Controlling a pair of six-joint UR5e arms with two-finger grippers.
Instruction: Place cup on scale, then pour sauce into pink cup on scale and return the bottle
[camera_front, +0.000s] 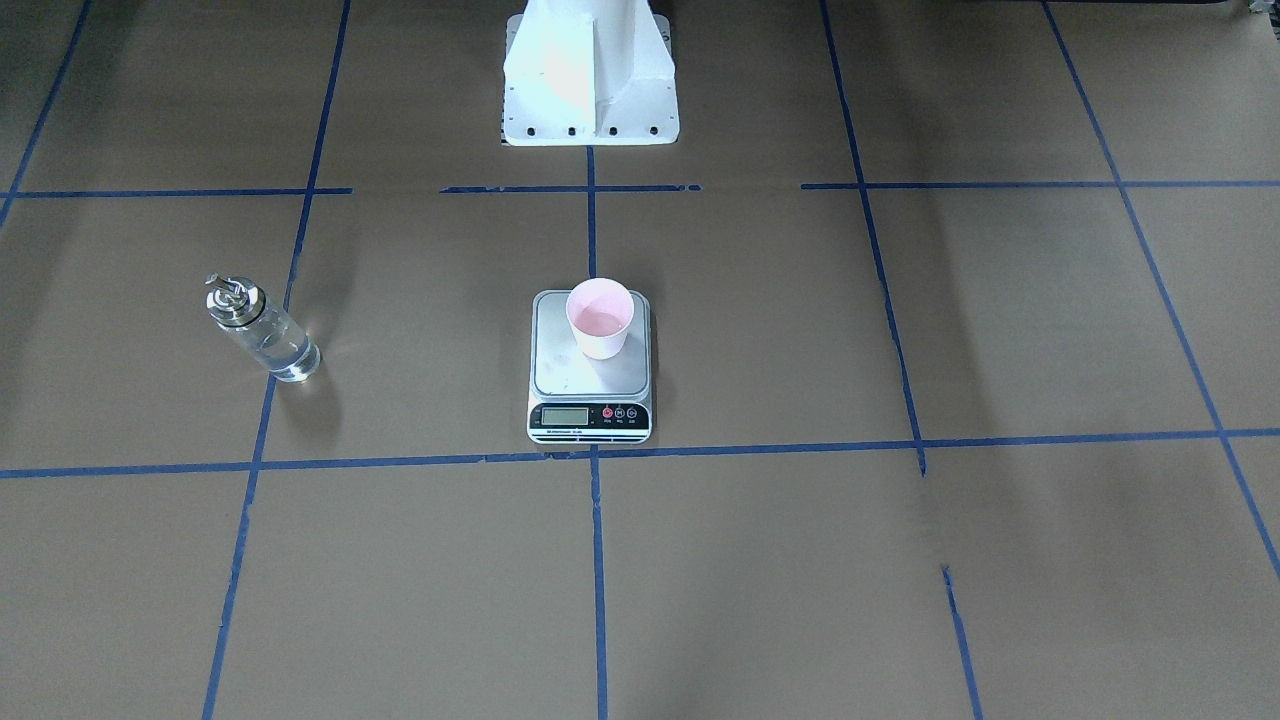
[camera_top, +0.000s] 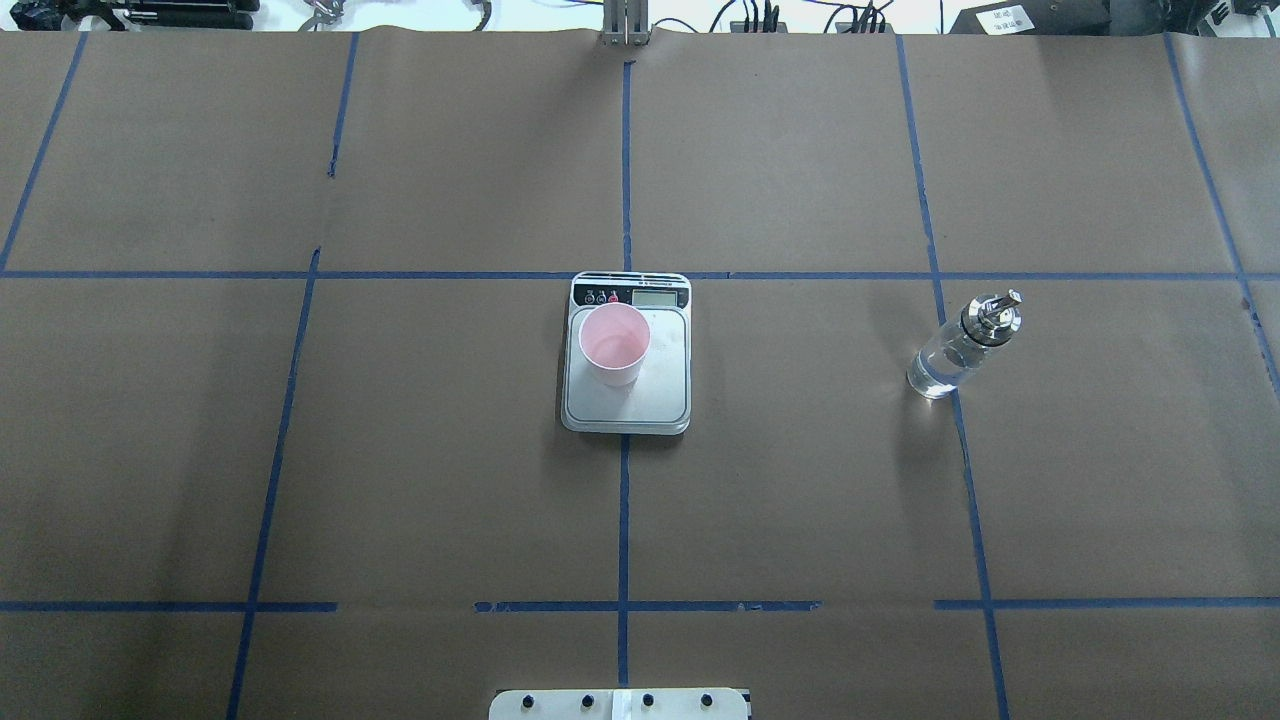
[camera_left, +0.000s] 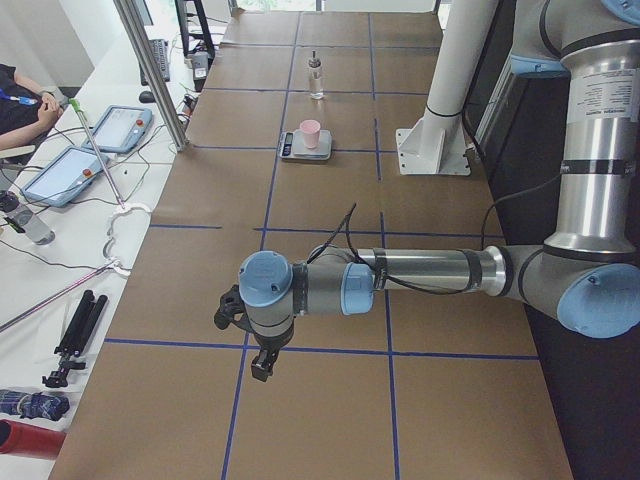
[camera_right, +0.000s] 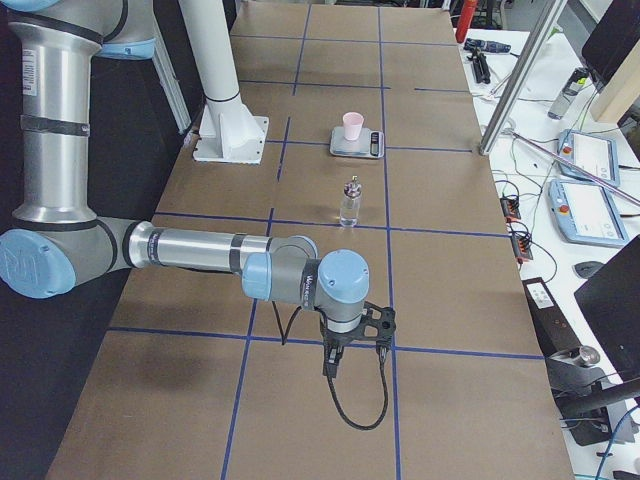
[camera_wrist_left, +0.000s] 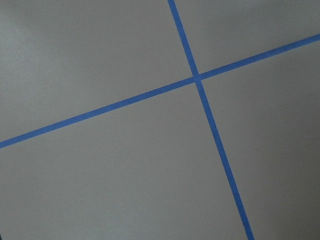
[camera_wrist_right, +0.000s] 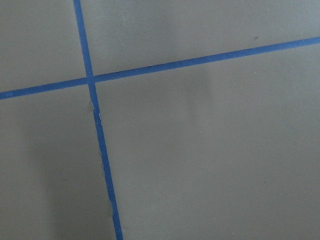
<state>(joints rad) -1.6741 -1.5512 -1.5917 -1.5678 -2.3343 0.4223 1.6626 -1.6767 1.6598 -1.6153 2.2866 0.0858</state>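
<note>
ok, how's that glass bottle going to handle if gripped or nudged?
Probably slippery: the bottle is smooth clear glass. Likely tip-prone if pushed high: it stands tall and narrow, with a metal cap on top. Probably fragile if it falls.

Wide bare table (camera_top: 800, 480) separates bottle (camera_top: 960, 345) from cup (camera_top: 614, 342) on scale (camera_top: 660, 400).

Robotics lab: brown-papered desk (camera_left: 320, 210) gridded in blue tape (camera_top: 623, 520), robot arm (camera_left: 420, 272) over the desk, teach pendants (camera_left: 125, 127) and tripod (camera_left: 75, 335) beside it.

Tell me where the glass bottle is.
In the overhead view, the glass bottle stands on the robot's right, by a blue tape line, apart from the scale.
</note>
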